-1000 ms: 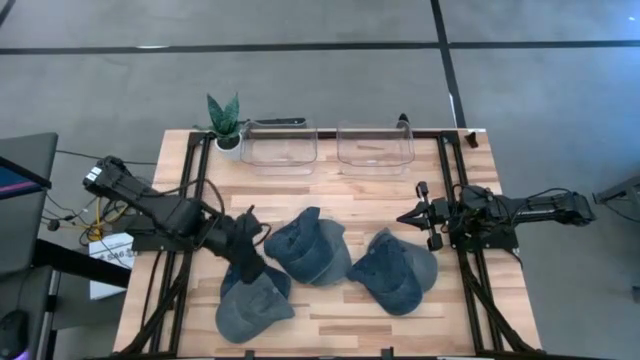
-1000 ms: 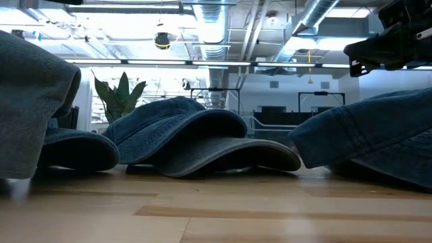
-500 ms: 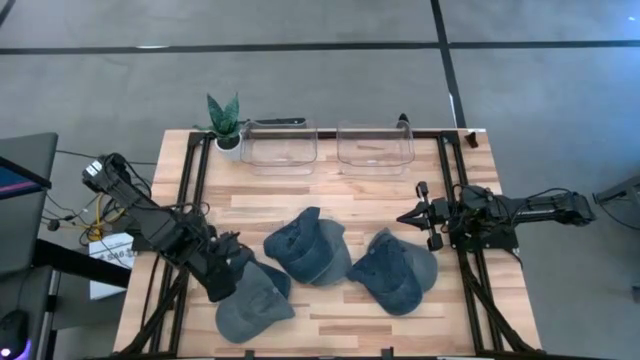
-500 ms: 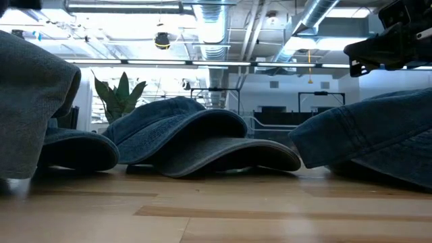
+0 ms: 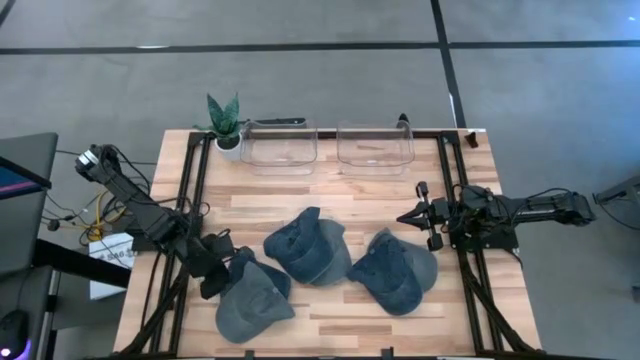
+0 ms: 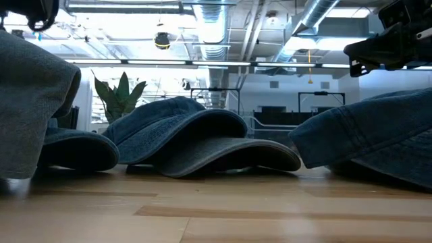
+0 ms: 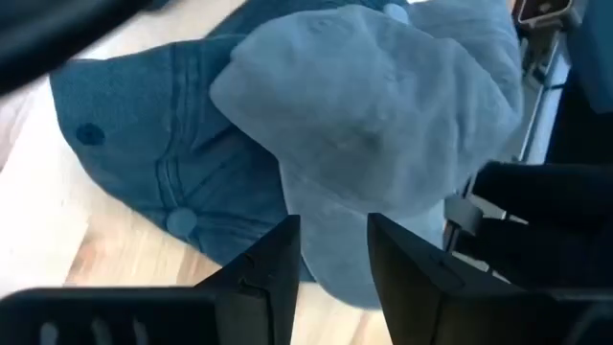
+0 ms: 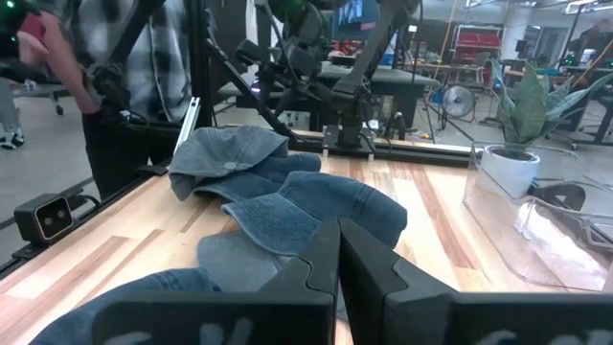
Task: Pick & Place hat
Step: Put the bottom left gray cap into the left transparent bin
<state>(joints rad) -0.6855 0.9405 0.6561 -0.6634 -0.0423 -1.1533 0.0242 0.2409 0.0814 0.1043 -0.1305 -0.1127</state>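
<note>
About six denim hats point(image 5: 305, 247) lie on the table; left claw point(image 5: 212, 278) released, right claw point(image 5: 421, 214) clenched.

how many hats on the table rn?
About 6, in overlapping pairs: the left pair by the left gripper, the middle pair, the right pair near the right gripper.

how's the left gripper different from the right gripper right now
The left gripper sits at the near-left hats' edge, while the right gripper hangs at the table's right side, clear of the right hats. The left's fingers stand slightly apart; the right's fingers are pressed together. Neither holds a hat.
</note>
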